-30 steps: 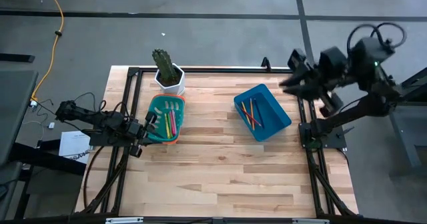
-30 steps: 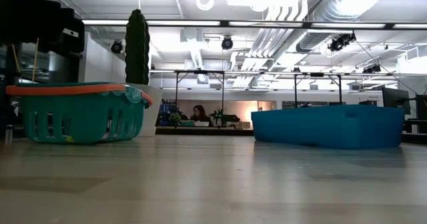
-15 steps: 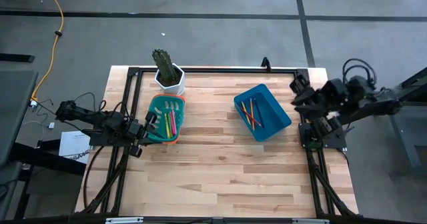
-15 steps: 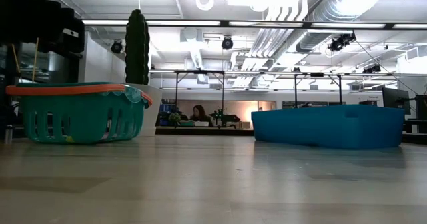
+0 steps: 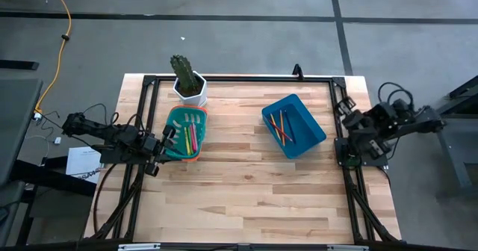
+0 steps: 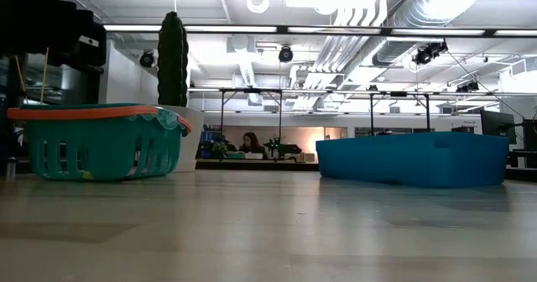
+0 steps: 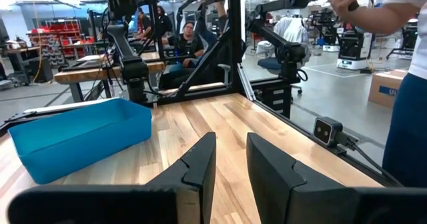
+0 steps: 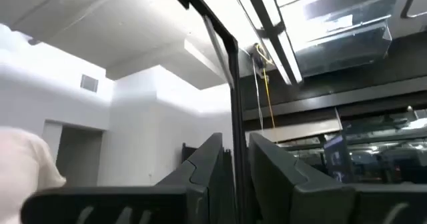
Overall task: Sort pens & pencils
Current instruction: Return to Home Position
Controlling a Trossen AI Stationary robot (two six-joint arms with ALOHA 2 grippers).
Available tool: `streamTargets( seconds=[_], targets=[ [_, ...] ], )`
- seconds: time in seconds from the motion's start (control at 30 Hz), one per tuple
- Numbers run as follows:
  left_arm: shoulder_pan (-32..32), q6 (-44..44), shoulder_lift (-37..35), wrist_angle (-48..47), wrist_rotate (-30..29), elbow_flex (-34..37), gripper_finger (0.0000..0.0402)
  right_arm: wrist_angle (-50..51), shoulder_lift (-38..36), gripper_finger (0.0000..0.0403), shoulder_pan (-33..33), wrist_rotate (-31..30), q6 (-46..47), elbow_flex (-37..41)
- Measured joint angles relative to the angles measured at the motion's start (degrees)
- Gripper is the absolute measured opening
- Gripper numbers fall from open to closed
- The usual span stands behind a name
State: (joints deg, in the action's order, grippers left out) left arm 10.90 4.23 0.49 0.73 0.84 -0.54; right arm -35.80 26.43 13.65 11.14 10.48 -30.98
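The pens (image 5: 191,134), green, yellow and hot pink, lie in the teal basket (image 5: 174,148) with the orange rim at the table's left. The pencils (image 5: 281,127), thin orange and dark sticks, lie in the blue bin (image 5: 308,124) at the right. My left gripper (image 5: 167,136) is part open and empty, just off the basket's left side. It points level across the table, and its wrist view shows the blue bin (image 7: 73,141). My right gripper (image 5: 348,109) is part open and empty at the table's right edge, pointing up toward the ceiling.
A cactus in a white pot (image 5: 187,81) stands behind the basket at the far edge. In the low view the basket (image 6: 96,143) and bin (image 6: 415,158) stand apart with bare wood between them. A black frame rims the table. A person (image 7: 408,84) stands beyond the table.
My right arm has come down from high over the table's far right corner. It has folded back toward the right edge, with the gripper tipped upward. The pens, pencils, basket and bin have not moved.
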Motion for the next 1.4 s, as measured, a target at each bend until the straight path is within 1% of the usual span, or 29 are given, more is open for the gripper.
streamTargets(
  seconds=[0.1, 0.2, 0.43, 0.63, 0.73, 0.87, 1.17, 1.4],
  targets=[
    [0.0, 0.0, 0.0, 0.0, 0.0, 0.0, 0.0072, -3.3, -2.0, 0.0068, 0.0, -0.1, -0.1, 4.8],
    [0.0, 0.0, 0.0, 0.0, 0.0, 0.0, 0.0072, -4.5, -3.5, 0.0068, 0.0, -0.9, -0.4, 7.8],
    [0.0, 0.0, 0.0, 0.0, 0.0, 0.0, 0.0072, -3.0, -3.7, 0.0068, -2.0, -1.2, -2.9, 11.3],
    [0.0, 0.0, 0.0, 0.0, 0.0, 0.0, 0.0072, -5.3, -5.2, 0.0068, -4.7, -0.9, -0.2, 16.5],
    [0.0, 0.0, 0.0, 0.0, 0.0, 0.0, 0.0072, -7.9, -6.7, 0.0068, -5.1, -0.8, 1.0, 19.6],
    [0.0, 0.0, 0.0, 0.0, 0.0, 0.0, 0.0072, -8.8, -9.0, 0.0068, -5.2, -1.0, 1.7, 23.4],
    [0.0, 0.0, 0.0, 0.0, 0.0, 0.0, 0.0072, -8.2, -13.0, 0.0068, -5.2, -1.0, 2.7, 27.4],
    [0.0, 0.0, 0.0, 0.0, 0.0, 0.0, 0.0072, -3.2, -13.4, 0.0068, -5.2, -1.1, 2.1, 27.4]
  ],
)
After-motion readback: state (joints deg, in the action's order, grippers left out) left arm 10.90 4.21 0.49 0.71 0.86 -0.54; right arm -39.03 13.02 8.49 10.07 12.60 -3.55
